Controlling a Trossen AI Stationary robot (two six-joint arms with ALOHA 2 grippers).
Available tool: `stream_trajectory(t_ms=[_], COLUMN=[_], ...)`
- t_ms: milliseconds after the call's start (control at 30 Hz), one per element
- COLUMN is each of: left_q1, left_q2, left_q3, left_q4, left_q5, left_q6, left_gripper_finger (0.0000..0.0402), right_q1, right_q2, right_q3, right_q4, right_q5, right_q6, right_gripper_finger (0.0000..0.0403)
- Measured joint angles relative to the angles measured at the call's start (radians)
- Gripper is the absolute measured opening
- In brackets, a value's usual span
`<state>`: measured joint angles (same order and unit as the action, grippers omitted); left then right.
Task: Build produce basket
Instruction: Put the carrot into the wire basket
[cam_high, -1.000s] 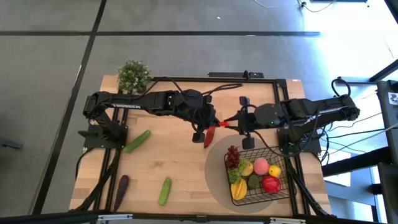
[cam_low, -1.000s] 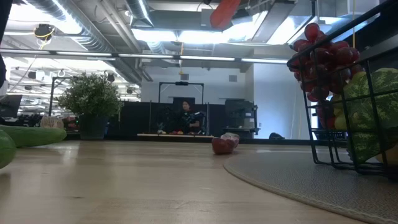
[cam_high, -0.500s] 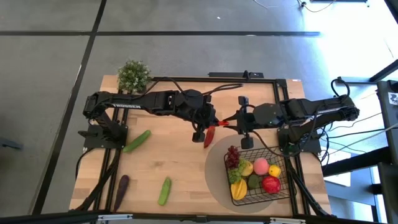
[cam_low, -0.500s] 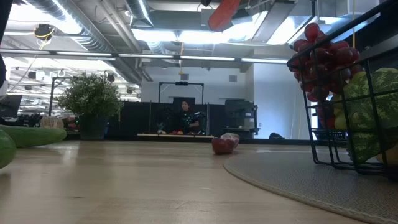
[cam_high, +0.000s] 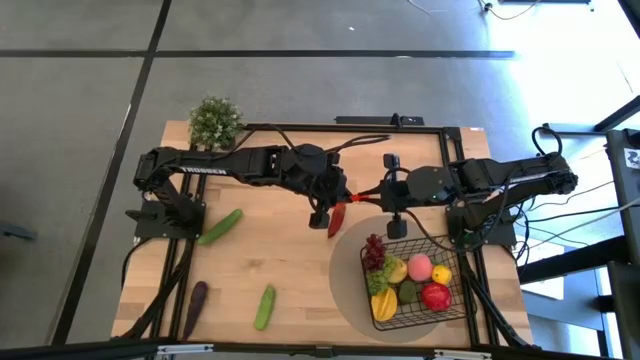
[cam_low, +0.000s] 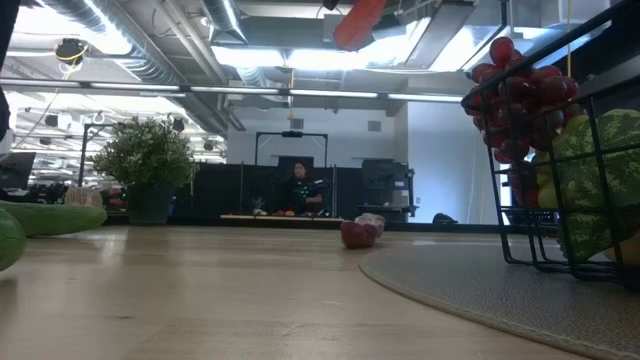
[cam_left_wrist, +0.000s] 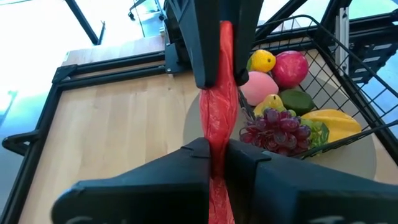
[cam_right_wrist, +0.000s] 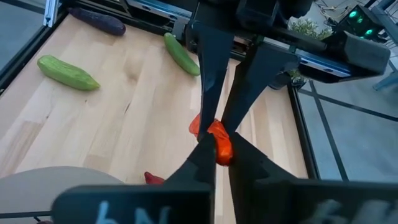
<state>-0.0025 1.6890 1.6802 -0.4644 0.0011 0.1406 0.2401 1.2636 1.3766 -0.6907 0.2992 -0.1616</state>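
Note:
A red chili hangs in the air over the middle of the table, between my two grippers; it also shows at the top of the low view. My left gripper and my right gripper are both shut on it. The black wire basket stands on a round grey mat at the near right, holding dark red grapes, a peach, a lemon, an apple and other fruit. My left gripper pinches the chili's middle between its two fingers, which lie across it. The chili is lifted clear of the table and runs on past the fingers toward my right gripper. My right gripper pinches the chili's orange-red end between its two fingertips, coming level from the table's right. That end is clear of the table.
Two green cucumbers and a dark eggplant lie on the left half of the table. A leafy potted plant stands at the far left corner. A small red thing lies on the wood under the arms.

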Motion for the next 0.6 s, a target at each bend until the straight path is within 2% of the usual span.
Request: stream_trajectory(t_ms=[300,433,600], left_q1=[0.000,0.002,0.004], left_q2=[0.000,0.000,-0.001], left_q3=[0.000,0.000,0.000], left_q4=[0.001,0.002,-0.010], left_q5=[-0.034,-0.057,-0.113], left_q6=[-0.001,-0.053,-0.070], left_gripper_finger=[0.0063,0.0086,0.0096], right_q1=[0.000,0.000,0.000], right_q2=[0.000,0.000,-0.001], right_q3=[0.000,0.000,0.000], right_q4=[-0.004,-0.009,-0.069], right_q5=[0.018,0.027,0.067], right_q6=[0.000,0.003,0.052], right_gripper_finger=[0.0002,0.0001,0.0001])
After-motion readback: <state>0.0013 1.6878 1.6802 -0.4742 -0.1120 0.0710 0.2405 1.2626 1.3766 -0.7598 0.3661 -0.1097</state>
